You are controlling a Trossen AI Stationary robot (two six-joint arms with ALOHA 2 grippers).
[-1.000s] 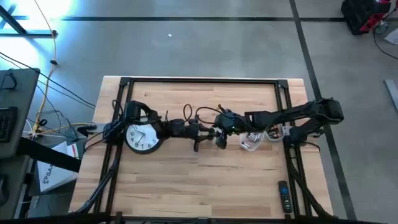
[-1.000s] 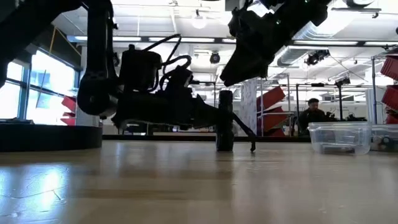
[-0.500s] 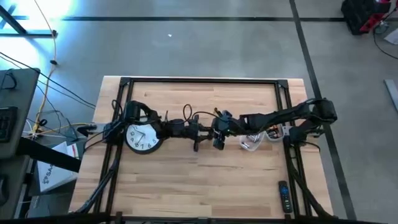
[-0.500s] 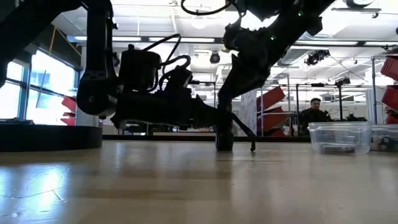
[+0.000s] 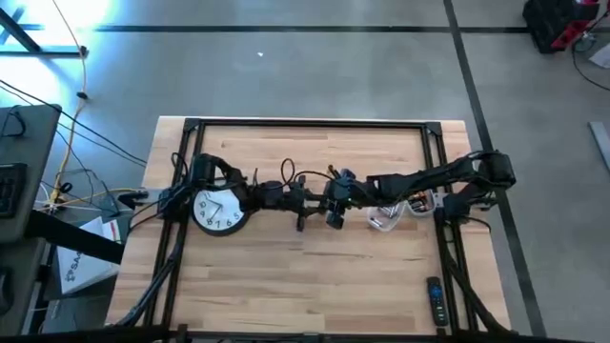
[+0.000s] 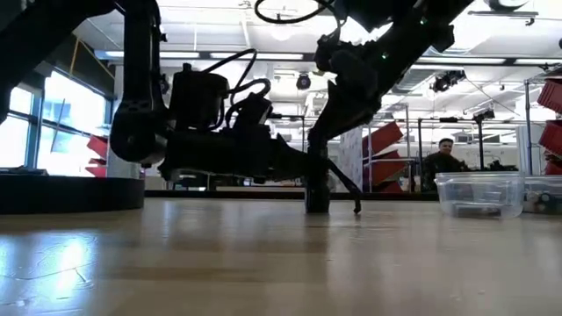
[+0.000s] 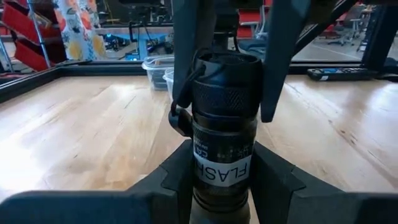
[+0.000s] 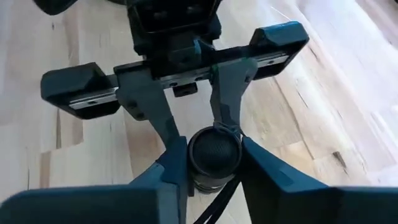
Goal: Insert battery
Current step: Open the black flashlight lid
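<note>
A black flashlight (image 7: 222,118) with a white "FLASH" label stands upright on the wooden table (image 5: 305,276), near its middle. It also shows as a dark post, the flashlight (image 6: 317,186), in the low view. My left gripper (image 5: 307,203) reaches in level from the table's left and is shut on its lower body. My right gripper (image 8: 214,167) comes down from above and is shut on its top end. Batteries are in view in a clear plastic container at the right. My left gripper pinches the flashlight's lower body (image 7: 221,177), at the label, between its two fingers, coming level from the table's left. The flashlight stands upright, its bottom end on the table. My right gripper has the flashlight's round top end (image 8: 214,151) between its two fingers (image 7: 281,56). The fingers point down and slant in from the table's right.
A round wall clock (image 5: 219,211) lies at the left, under the left arm. A clear plastic container (image 5: 386,218) sits right of the flashlight, under the right arm. A black remote (image 5: 435,301) lies near the front right corner. A person sits in the room behind.
My right gripper has come down and toward the table's left, from above the flashlight onto its top end, and has stayed there for the last half second. The flashlight has kept upright in the same place.
</note>
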